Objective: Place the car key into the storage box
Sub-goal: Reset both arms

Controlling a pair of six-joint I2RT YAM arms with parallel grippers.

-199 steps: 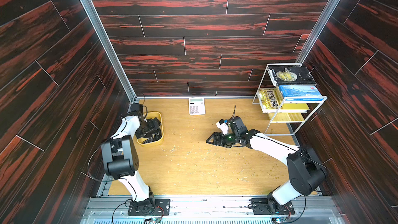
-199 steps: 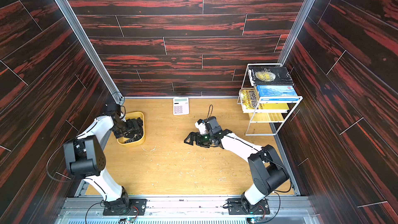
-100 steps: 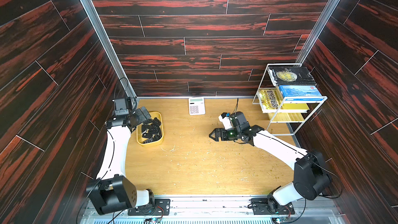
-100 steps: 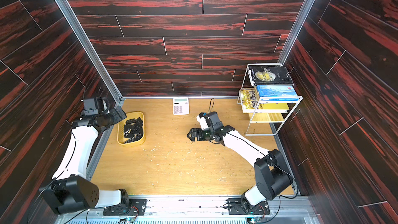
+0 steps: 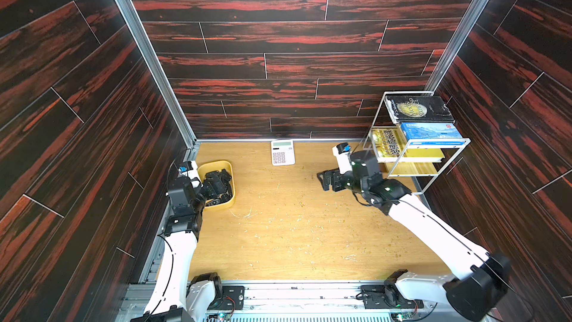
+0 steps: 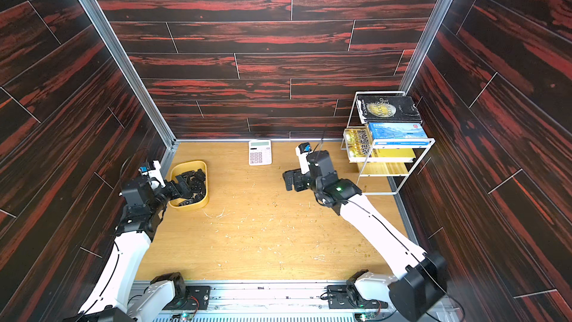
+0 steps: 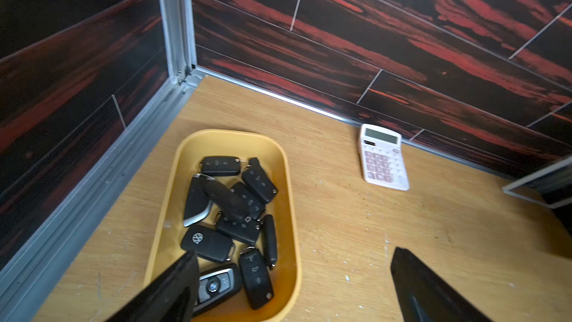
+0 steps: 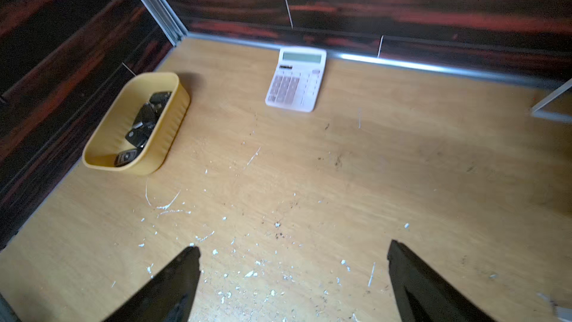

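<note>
Likely light, rigid, slick car keys (image 7: 229, 199) in storage box (image 7: 229, 140); pinch across narrow flanks; left gripper (image 7: 294, 257), right gripper (image 8: 294, 249) agape, empty

storage box (image 7: 229, 134): yellow, upright | car keys (image 7: 229, 212): black, piled inside

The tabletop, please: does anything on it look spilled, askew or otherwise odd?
Yes: pale flecks and white scuff marks litter the tabletop, from beside the storage box across its middle, like crumbs or chipped finish. Nothing else stands out.
</note>
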